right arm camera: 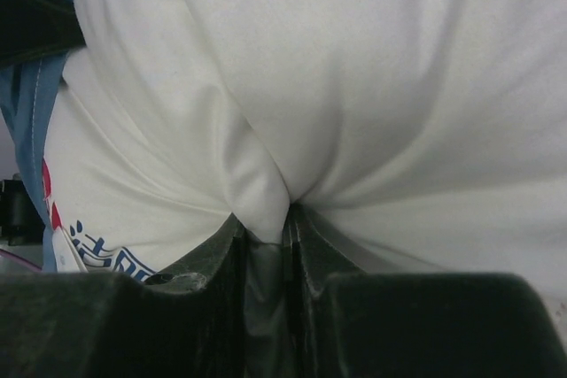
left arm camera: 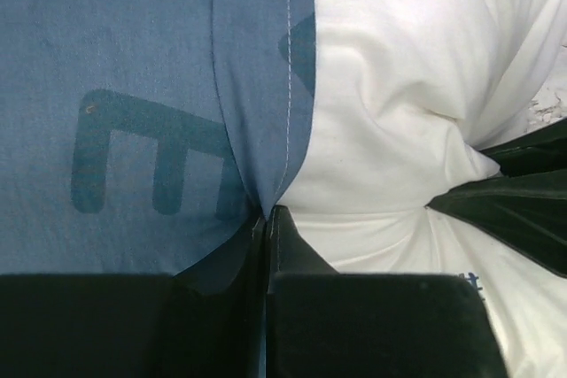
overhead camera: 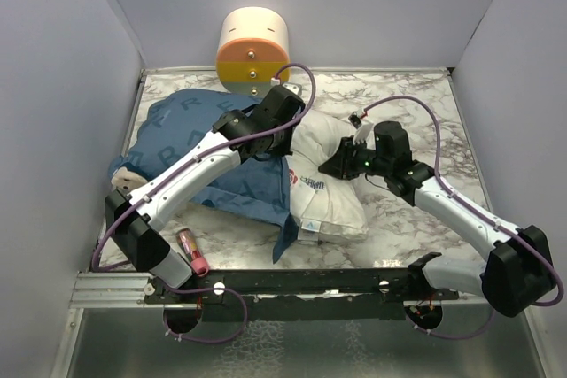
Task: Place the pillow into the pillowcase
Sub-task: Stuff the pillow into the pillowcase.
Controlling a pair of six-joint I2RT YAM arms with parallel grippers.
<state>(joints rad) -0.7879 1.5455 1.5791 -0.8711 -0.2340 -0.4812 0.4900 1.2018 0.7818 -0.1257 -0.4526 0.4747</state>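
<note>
**Now both grippers are pinching cloth where pillow and pillowcase are meeting**

Nearest the arm bases, a pink tube [overhead camera: 192,251] is lying on the marble table [overhead camera: 416,112], just beside the left arm's base.

A little farther in, the pillow [overhead camera: 332,192] is resting plump and white at mid-table, with its printed label facing up at its left end. The right gripper [right arm camera: 288,214] is coming at it from the right. Its jaws are standing almost together, with only a narrow gap between them. In that gap they are squeezing a raised fold of the pillow's white fabric, which is bunching up into creases around the bite.

Beside it, the pillowcase [overhead camera: 190,130] is spreading over the table's left half. Its stitched blue edge is lying along the pillow's left side and touching it. Whether any of the pillow is sitting inside the pillowcase cannot be told. The left gripper [left arm camera: 267,214] is reaching over the pillowcase to that edge. Its jaws are pressing fully together on the blue hem, right at the line where blue is meeting white. The two grippers are working close to each other, and the right one's dark fingers are showing at the side of the left wrist view.

Farthest back, a cream-and-orange cylinder [overhead camera: 253,49] is standing against the rear wall.
</note>
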